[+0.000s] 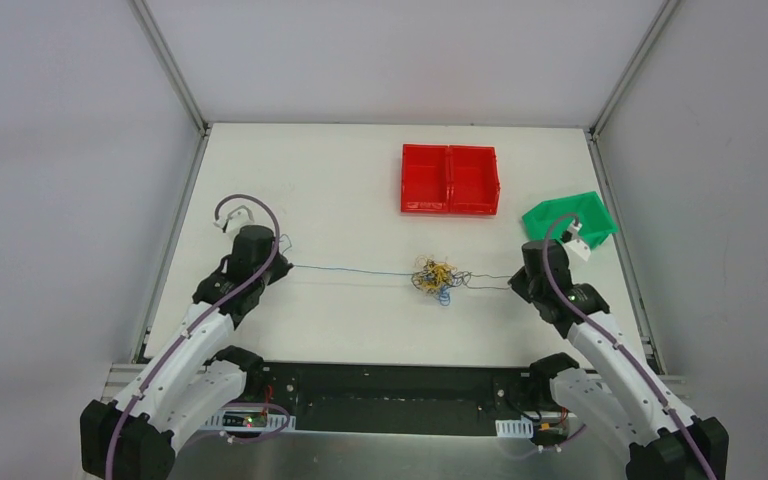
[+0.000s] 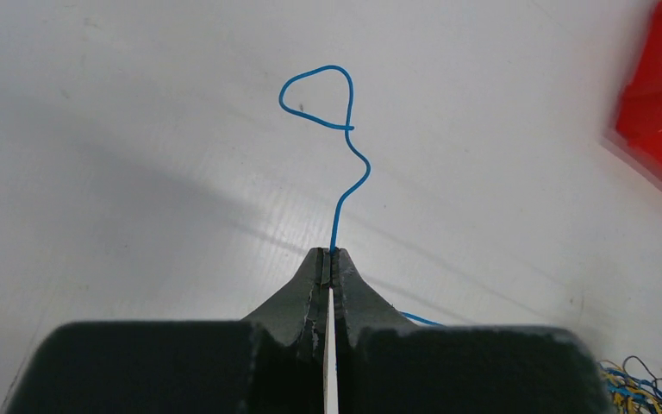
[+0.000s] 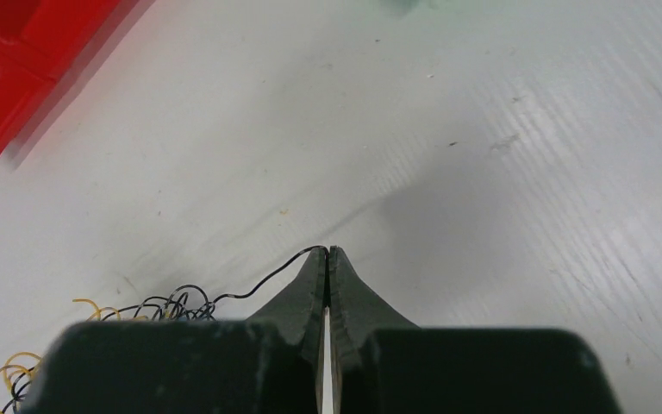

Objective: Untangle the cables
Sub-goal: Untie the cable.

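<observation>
Blue wire (image 2: 345,185) is sitting pinched between the closed fingers of my left gripper (image 2: 331,254), its free end curling into a small loop beyond the tips. I am holding it out toward the left side of the bench (image 1: 340,190), so the strand is stretching in a nearly straight line back to the clump (image 1: 434,275). That clump is lying near the middle, on the near side of the red bin (image 1: 450,178). My right gripper (image 3: 328,252) is pressing together on a black wire (image 3: 259,289) at its very tip, and it is sitting right of the clump, near the green bin (image 1: 570,218).

As I judge it, my two arms are acting as opposite anchors, each gripping a different colour so the tension is working across the knot instead of dragging the whole bundle. Yellow and dark curls are lying bunched in the clump, so the untangling is looking far from finished. Pulling harder is risking a tighter knot, or a thin strand slipping from my tips.
</observation>
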Robot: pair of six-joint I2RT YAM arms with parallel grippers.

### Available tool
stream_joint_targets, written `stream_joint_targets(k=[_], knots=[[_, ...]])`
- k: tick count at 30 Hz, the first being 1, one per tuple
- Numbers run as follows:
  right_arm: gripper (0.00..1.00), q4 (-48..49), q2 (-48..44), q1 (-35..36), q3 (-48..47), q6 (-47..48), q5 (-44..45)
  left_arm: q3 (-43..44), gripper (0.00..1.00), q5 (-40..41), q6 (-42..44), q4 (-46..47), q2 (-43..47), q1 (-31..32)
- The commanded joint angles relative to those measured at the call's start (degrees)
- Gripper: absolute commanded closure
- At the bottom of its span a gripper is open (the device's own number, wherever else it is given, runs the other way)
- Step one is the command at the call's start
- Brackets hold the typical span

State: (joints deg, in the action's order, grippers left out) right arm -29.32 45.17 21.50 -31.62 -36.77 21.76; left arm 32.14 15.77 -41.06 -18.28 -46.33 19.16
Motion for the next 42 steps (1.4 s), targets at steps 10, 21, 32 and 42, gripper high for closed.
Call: stream_joint_targets(k=[10, 21, 32, 42], knots=[[1.00, -13.2, -6.5, -8.3, -2.3, -14.5, 17.4, 1.9, 1.00, 15.0, -8.4, -11.3, 4.1, -3.8], [1.00, 6.7, -10.5, -8.6, 2.8, 2.7, -17.9, -1.0, 1.00, -13.3, 1.8, 6.1, 2.7, -3.9], [0.95, 12.6, -4.1, -8.0, 1.8, 4.8, -33.4, 0.2, 0.43, -28.6, 6.3, 16.5, -4.4, 1.6], [0.31, 10.1, -2.9, -7.9, 0.3, 6.6, -35.1, 8.6, 0.23, -30.6, 12.5, 19.2, -17.1, 14.1]])
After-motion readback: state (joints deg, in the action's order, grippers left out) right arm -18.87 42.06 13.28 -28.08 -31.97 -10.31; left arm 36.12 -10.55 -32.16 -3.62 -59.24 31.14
